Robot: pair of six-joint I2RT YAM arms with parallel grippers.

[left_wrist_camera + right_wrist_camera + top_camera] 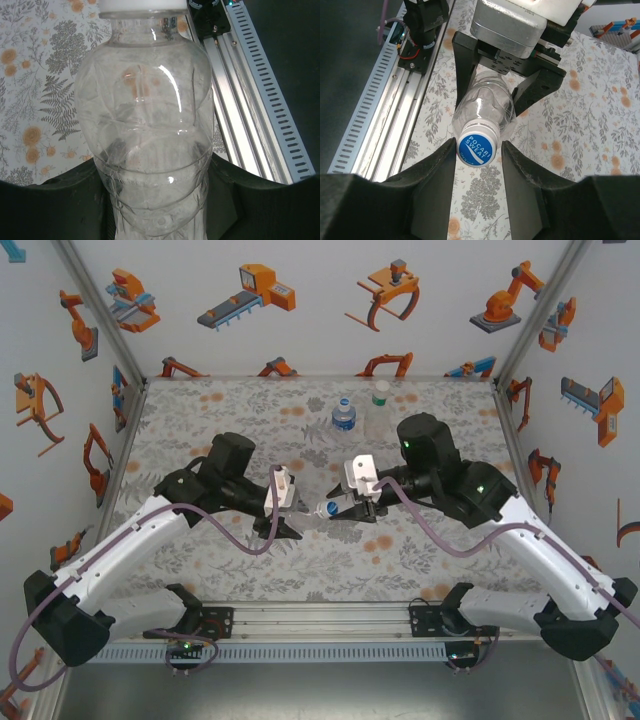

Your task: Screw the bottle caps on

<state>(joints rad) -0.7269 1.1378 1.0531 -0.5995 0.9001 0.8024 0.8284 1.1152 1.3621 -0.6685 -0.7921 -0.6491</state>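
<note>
Right gripper [478,148] brackets the cap [477,150], grip unclear, and should clamp squarely before twisting while left gripper [492,100] clamps the bottle [150,125].

Your top camera looks down from above and behind the arm bases [200,622], far enough back to take in the whole mat [330,570]. Your left wrist camera sits tight against the clear bottle [150,140], looking along it toward its cap [142,4]. Your right wrist camera faces that cap end-on, close; both wrist views share the clear bottle and the rail [250,100]
</note>
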